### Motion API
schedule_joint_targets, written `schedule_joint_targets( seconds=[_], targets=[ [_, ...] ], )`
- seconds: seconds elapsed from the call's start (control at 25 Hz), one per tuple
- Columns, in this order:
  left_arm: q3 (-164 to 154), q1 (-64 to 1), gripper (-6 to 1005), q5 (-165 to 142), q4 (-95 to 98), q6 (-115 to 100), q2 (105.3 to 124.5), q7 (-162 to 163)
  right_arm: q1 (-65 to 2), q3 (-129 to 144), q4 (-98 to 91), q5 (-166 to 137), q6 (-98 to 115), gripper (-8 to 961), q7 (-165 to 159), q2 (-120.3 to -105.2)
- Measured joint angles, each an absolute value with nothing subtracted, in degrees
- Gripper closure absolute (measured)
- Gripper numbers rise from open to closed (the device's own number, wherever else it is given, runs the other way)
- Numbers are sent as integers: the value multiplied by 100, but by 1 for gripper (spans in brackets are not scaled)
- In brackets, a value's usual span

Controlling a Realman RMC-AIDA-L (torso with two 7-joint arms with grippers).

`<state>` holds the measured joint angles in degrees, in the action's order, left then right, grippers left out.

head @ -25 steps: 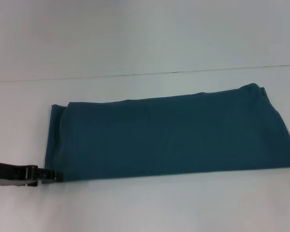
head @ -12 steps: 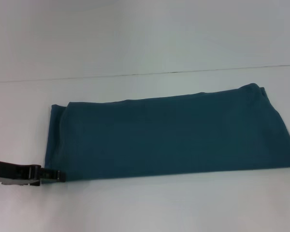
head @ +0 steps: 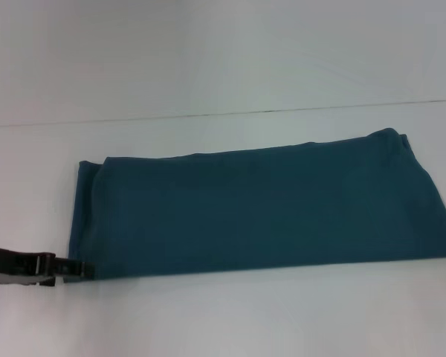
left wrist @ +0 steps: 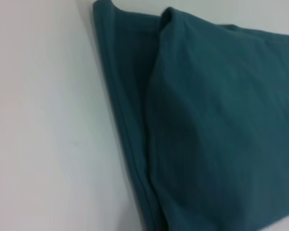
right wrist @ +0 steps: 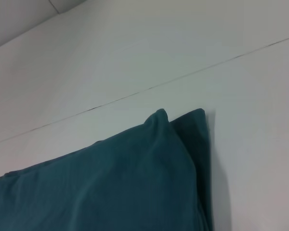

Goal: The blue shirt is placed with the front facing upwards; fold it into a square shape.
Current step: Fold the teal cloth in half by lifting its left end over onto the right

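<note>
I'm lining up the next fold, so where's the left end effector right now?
In the head view the left end effector is low on the robot's left, at the near left corner of the blue shirt.

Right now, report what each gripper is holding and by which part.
The left gripper sits at the near-left corner of the blue shirt; whether it grips that corner cannot be told. The right gripper is not in view.
</note>
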<state>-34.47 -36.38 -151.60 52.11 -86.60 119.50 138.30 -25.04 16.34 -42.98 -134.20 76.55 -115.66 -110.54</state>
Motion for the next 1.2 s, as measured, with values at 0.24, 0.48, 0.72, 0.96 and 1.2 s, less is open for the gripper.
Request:
schedule_joint_targets(
  seconds=[0.24,0.48,0.72,0.96,1.2],
  targets=[
    [-3531,-3667,98,-15169,5235,-8944,11919,13797,-2501,1634,-4298,-13420,7662,147,-11566,-11054],
    [-3858,-3689,99,-15170,5120,-8707,11964,13847,-2498,1634,-4298,-13420,7664,147,-11566,-11054],
    [-3979,-3760,99,-15178,4993,-8450,11984,13930,-2496,1635,-4298,-13420,7664,147,-11572,-11054],
    [-3997,-3828,98,-15178,4881,-8356,11979,13935,-2496,1626,-4298,-13416,7664,147,-11586,-11042],
    [-4006,-3849,99,-15178,4860,-8240,11981,13973,-2496,1625,-4301,-13412,7664,147,-11591,-11039]
  ],
)
